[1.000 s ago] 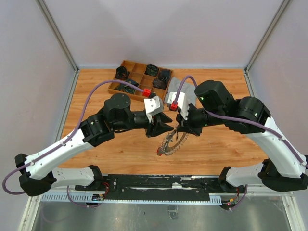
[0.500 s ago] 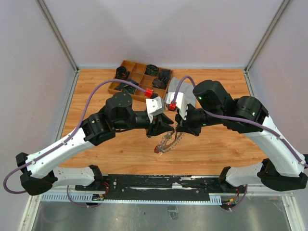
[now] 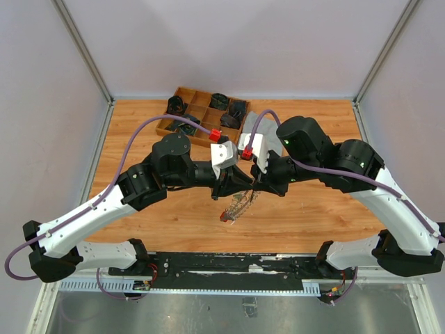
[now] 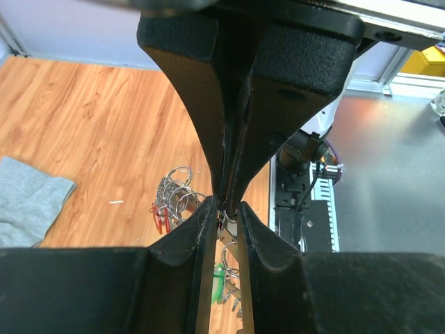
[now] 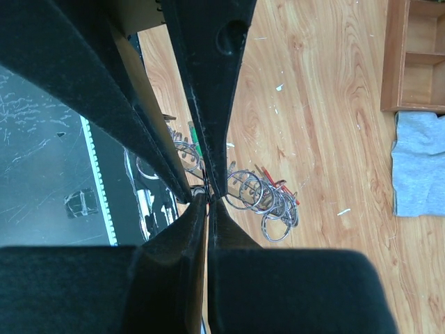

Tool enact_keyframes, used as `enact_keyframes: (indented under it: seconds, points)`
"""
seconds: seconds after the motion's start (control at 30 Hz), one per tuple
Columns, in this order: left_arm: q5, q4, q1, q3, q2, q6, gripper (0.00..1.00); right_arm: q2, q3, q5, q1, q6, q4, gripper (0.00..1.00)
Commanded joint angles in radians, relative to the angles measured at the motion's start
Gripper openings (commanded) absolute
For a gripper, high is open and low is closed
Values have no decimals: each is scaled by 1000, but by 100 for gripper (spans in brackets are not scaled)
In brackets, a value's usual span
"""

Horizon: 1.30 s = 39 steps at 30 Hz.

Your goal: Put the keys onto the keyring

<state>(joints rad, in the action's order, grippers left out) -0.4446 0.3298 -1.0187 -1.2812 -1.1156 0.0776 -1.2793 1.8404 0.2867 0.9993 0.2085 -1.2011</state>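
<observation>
Our right gripper [image 5: 207,197] pinches the keyring [image 3: 235,207], dangling at its 7 o'clock, while the left gripper [image 4: 226,217] stands barely parted around it, so we risk an uneven pull twisting it free.

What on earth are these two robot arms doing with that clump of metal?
The right gripper and the left gripper meet tip to tip over the middle of the wooden table. The right one is pinched shut on the keyring, a tangled bunch of metal dangling beneath it. The left one's jaws are narrowed around a bit of that metal; whether it grips is unclear. A wooden tray and a grey cloth lie behind.
</observation>
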Motion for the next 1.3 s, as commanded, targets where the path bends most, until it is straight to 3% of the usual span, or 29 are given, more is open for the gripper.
enact_keyframes:
  seconds: [0.0,0.57,0.83,0.93,1.27]
  points:
    - [-17,-45,-14,1,8,-8,21,18,-6,23,7,-17,53,0]
    - [12,-30,-13,6,9,8,25,36,-1,12,6,-24,56,0]
    - [10,-27,-13,9,8,8,12,39,-3,8,7,-23,65,0]
    - [10,-25,-14,9,7,10,1,43,-7,4,7,-24,70,0]
    - [45,-73,-14,35,46,-13,0,92,-45,-29,7,-45,143,0]
